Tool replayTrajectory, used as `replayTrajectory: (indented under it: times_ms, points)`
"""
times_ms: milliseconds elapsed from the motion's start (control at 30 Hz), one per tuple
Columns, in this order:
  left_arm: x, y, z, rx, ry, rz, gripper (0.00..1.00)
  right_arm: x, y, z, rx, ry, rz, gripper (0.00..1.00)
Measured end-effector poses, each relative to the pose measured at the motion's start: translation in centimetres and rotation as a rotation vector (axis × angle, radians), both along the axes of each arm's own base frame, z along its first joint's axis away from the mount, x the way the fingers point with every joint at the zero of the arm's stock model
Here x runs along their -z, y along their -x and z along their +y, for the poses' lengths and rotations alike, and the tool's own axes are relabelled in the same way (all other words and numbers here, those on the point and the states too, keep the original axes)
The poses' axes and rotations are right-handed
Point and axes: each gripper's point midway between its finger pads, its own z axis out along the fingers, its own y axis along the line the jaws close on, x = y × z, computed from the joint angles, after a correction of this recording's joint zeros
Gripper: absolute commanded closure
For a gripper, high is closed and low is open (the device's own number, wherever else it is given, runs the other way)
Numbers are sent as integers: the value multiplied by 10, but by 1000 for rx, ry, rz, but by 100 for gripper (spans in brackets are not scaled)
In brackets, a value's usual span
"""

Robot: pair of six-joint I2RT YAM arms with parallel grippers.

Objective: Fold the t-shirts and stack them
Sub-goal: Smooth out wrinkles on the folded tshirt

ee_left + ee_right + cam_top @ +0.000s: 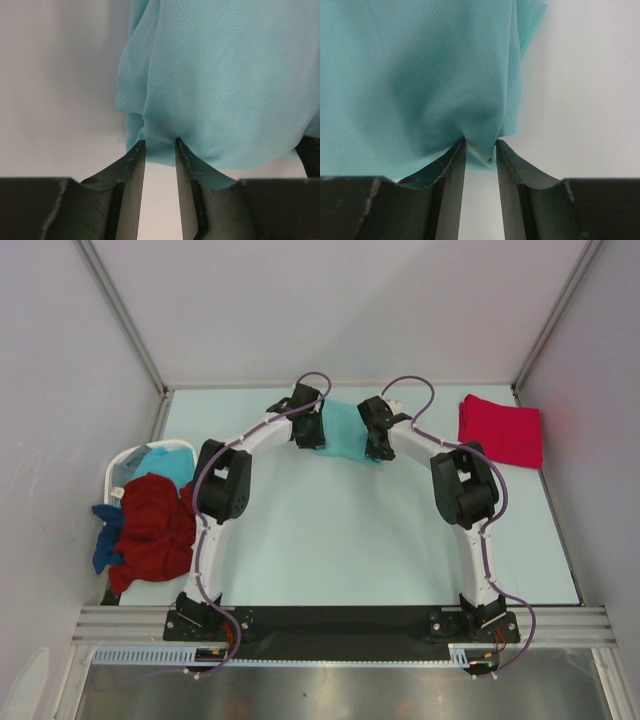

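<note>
**Folding step, mid-fold.** The teal shirt (345,432) is at the far middle of the surface (330,540), between the two arms. The left end effector (160,143) is closing on a gathered edge of the cloth, and the right end effector (480,142) is closing on the opposite edge. Puckers are seen in the cloth. The fabric is shown as thin, fine-meshed and limp; whether it is lifted clear cannot be told. A red shirt (500,430) is laid folded at the far right, judged the start of the stack. The next move is judged to call for both edges being carried evenly, so that the cloth is laid flat. A dark red shirt (155,525) is heaped against the basket (122,468)
</note>
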Motion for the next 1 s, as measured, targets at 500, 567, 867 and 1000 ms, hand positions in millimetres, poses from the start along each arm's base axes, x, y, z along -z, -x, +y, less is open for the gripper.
replayTrajectory:
  times_ms: [500,567,867,1000]
  points:
    - [18,13,6,-8,-12,38,100,0,0,1,-3,-4,0,100]
    - [16,15,7,-8,-12,38,100,0,0,2,-4,-4,0,100]
    - [20,34,16,-8,-23,61,100,1,14,1,-11,9,-9,100]
    - [21,53,23,-8,-32,82,100,1,33,-5,-13,21,10,100]
